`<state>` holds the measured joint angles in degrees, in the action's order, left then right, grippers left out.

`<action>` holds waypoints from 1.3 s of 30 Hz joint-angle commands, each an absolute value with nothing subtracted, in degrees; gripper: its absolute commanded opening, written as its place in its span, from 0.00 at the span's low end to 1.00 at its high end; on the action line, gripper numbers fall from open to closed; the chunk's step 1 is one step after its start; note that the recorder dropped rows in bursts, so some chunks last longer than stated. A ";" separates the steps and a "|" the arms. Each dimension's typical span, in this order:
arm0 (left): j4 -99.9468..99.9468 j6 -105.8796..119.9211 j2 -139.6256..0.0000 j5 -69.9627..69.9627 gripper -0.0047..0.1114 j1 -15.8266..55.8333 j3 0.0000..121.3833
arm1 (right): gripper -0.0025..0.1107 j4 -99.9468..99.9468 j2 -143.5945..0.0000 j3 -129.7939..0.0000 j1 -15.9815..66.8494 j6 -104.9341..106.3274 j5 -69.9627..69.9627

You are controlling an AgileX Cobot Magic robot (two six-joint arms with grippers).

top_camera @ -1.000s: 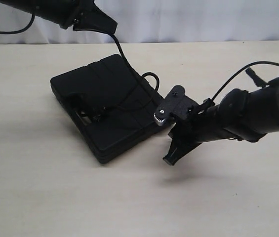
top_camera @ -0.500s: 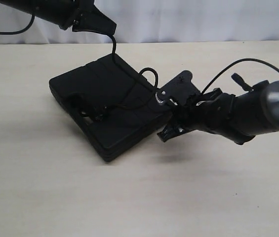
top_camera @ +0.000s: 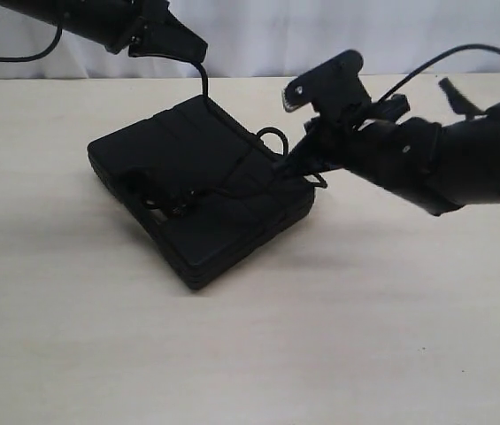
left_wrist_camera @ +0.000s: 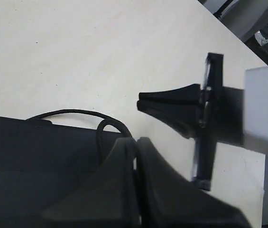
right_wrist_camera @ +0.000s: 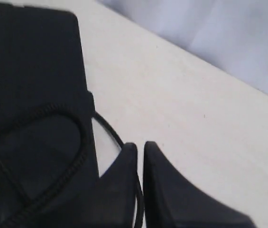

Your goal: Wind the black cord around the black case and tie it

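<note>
At the black case's (top_camera: 188,190) three o'clock corner, with both hands clamped on the black cord (top_camera: 203,81), I should pull my right hand (top_camera: 288,166) outward gently, my left hand (top_camera: 200,50) anchoring at twelve.

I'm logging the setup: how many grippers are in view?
2. The left gripper hangs above the far corner of the case, shut on the cord. The right gripper is at the right edge of the case, shut on the cord too.
</note>
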<state>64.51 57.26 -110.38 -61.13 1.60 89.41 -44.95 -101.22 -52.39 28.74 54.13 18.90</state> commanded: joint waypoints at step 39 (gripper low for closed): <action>62.70 55.13 -109.77 -63.48 0.07 1.99 110.37 | 0.06 -86.64 -105.70 -70.58 20.80 101.36 -19.86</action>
<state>63.88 55.54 -110.38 -63.11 1.60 110.05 -85.82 -105.72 -70.13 21.18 101.38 -19.06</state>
